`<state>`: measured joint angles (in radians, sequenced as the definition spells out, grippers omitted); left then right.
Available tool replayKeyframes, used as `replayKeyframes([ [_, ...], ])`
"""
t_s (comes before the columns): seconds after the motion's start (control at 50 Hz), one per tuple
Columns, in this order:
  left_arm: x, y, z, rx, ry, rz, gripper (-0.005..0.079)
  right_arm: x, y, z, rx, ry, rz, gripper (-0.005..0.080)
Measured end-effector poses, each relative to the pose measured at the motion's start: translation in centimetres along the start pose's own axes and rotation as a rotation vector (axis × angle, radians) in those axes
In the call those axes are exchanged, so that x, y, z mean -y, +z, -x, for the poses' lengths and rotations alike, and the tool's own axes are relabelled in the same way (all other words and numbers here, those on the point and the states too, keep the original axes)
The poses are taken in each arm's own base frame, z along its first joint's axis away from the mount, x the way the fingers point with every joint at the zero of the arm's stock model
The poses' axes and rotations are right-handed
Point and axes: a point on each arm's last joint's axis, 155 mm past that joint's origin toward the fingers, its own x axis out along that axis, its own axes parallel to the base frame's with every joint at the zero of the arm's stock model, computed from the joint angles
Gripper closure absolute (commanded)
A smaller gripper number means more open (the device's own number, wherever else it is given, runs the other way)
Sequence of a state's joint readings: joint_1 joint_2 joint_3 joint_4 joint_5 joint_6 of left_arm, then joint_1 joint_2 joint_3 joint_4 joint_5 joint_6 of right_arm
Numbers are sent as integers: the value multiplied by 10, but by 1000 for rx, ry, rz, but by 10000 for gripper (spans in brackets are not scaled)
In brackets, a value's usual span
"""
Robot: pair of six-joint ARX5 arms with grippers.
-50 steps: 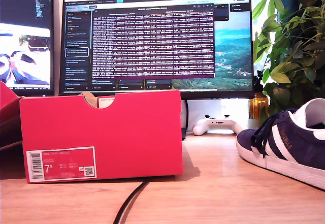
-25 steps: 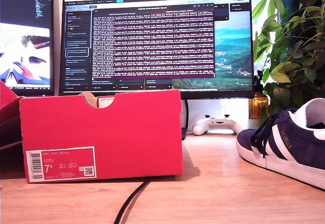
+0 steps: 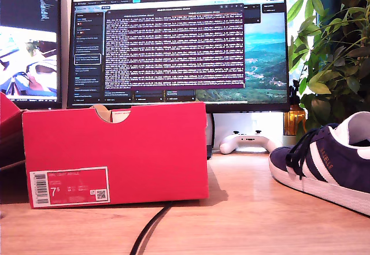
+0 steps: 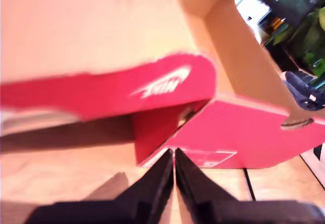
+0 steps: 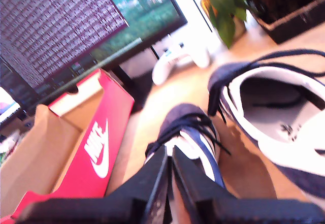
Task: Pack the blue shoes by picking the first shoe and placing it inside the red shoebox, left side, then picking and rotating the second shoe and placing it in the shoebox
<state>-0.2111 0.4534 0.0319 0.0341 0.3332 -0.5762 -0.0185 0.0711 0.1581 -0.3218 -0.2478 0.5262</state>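
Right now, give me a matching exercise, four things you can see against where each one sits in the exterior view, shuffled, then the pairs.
Things:
1. red shoebox
2. blue shoe
3. white game controller
4. black cable

Places:
A. on the desk under the big monitor
B. at the exterior view's right edge, toe pointing toward the box
C. at the exterior view's left, barcode label facing the camera
D. running from under the box to the bottom edge

Pairs: 1-C, 2-B, 3-A, 4-D

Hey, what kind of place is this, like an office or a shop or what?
Most likely a desk in a home or office workspace. A wide monitor full of terminal text stands on the wooden desktop, with a white game controller under it and a leafy houseplant beside it.
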Motion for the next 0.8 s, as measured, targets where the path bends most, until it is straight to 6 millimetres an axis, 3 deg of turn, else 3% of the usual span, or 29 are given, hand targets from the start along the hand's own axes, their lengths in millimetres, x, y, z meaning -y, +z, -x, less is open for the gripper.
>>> replayKeyframes([
  [0.16,-1,-4,-14,-29,0,-5,764,0,-8,1,-134,-52,-18,740],
  [0.32,6,1,-25,-12,-35,-24,764,-18,-8,5,-300,-43,16,737],
  [0.44,4,-6,-31,-39,-33,-22,764,-32,-1,8,-418,-51,49,702],
  [0.58,4,-9,-36,-48,-38,-25,764,-45,1,3,-554,-49,101,543],
  [0.66,5,-10,-39,-48,-44,-28,764,-49,-1,-5,-627,-49,121,371],
  [0.72,5,-9,-40,-47,-46,-29,764,-50,-5,-14,-677,-45,142,267],
  [0.8,4,-9,-41,-46,-46,-29,764,-46,-21,-23,-758,-54,157,197],
])
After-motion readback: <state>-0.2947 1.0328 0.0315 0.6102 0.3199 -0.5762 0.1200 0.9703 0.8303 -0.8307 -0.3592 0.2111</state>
